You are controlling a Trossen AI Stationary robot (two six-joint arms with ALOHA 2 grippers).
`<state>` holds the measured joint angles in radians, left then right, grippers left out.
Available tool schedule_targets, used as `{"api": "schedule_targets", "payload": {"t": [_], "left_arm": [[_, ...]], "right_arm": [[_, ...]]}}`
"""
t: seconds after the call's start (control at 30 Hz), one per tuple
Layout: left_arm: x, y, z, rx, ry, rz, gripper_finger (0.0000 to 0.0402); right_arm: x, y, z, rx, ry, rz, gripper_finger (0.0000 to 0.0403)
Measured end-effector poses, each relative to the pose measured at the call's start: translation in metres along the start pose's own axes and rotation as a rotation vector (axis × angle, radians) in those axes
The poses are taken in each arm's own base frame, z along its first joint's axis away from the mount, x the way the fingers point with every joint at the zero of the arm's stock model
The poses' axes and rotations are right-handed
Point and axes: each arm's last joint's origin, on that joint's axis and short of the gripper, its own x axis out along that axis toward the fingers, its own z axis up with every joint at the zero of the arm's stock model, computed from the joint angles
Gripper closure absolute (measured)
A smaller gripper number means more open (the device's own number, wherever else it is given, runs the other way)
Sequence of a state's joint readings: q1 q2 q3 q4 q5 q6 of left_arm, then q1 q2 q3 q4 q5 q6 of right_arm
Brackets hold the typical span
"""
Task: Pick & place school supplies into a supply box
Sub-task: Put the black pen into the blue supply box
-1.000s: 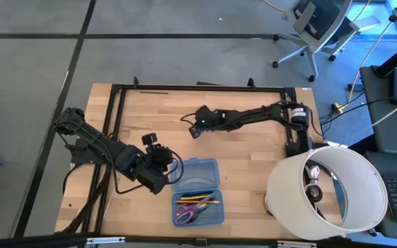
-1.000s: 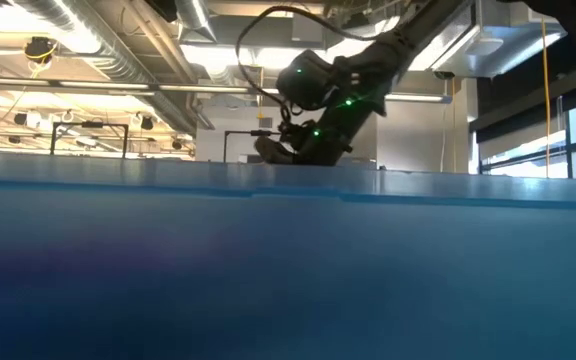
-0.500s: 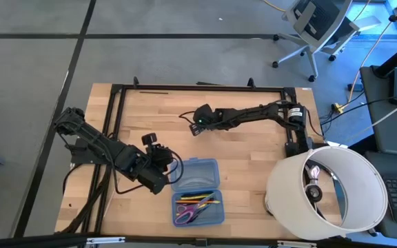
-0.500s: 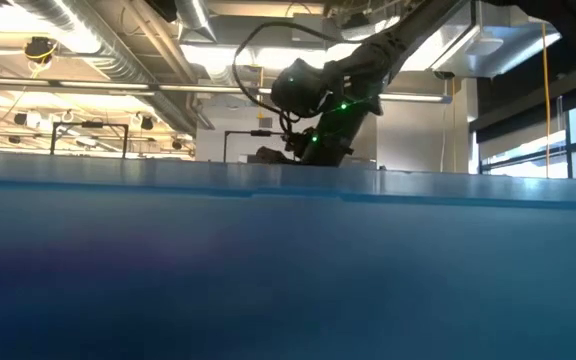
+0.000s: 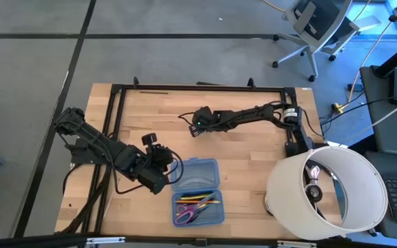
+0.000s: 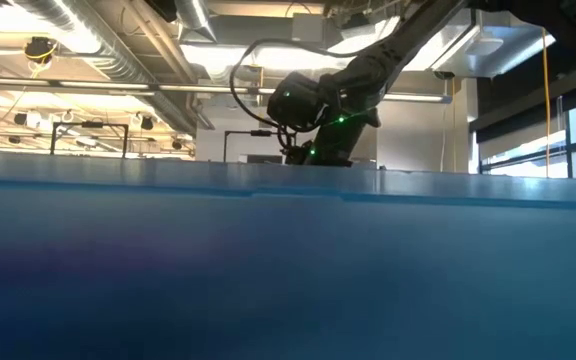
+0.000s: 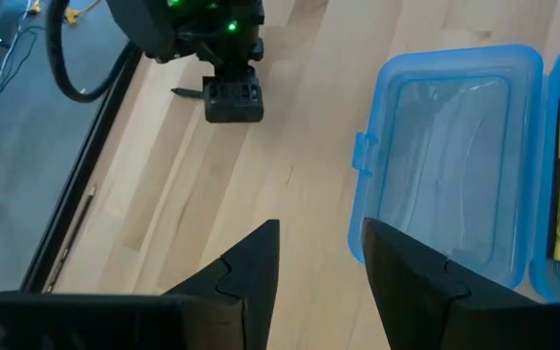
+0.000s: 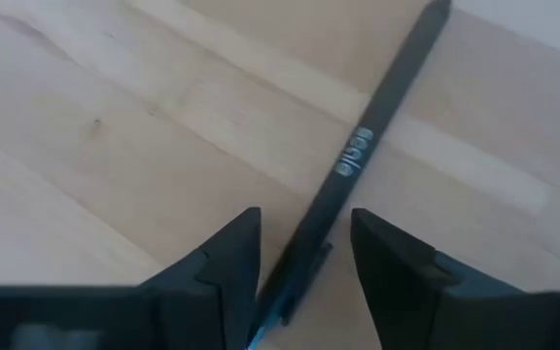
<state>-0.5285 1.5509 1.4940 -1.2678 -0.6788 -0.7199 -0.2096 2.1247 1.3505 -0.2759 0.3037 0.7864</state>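
Near edge of table (image 5: 253, 172): supply box (image 5: 197, 191) lies open flat, its two halves side by side; near half holds the pens, pencils and purple-handled scissors (image 5: 185, 215), far half bare, likely left so for the last items. Supplies inside lie roughly parallel to the box's long side, across the table. Left gripper (image 5: 173, 170) hangs just off the box's far-left corner, fingers (image 7: 251, 272) parted with nothing between them; in its wrist view the lid half sits just past the tips. Reads as waiting beside the box, perhaps to steady it. Farther out, mid-table, right gripper (image 5: 192, 127) is low over the wood, fingers (image 8: 227, 267) partly open and straddling a black pen (image 8: 358, 160), one finger on each side, not yet closed on it. Pen lies flat on the table, long axis running away from the gripper at a slant; one end is between the fingers. Judged: a pinch across the barrel is being set up. White drum (image 5: 326, 189) stands at the table's right, well apart.
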Motion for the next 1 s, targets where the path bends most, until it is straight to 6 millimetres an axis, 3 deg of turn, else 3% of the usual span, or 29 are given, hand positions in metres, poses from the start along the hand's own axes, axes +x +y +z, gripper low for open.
{"api": "schedule_targets", "payload": {"t": [0.3, 0.73, 1.0], "left_arm": [[0.0, 0.0, 0.0, 0.0, 0.0, 0.0, 0.0261], [0.0, 0.0, 0.0, -0.004, -0.001, -0.001, 0.0261], [0.0, -0.001, 0.0, -0.01, 0.011, -0.027, 0.0261]], "right_arm": [[0.006, -0.001, -0.009, -0.037, 0.095, 0.006, 0.0241], [0.005, 0.0, -0.015, -0.133, 0.14, 0.016, 0.0322], [0.004, 0.0, -0.016, -0.297, 0.139, 0.026, 0.0334]]}}
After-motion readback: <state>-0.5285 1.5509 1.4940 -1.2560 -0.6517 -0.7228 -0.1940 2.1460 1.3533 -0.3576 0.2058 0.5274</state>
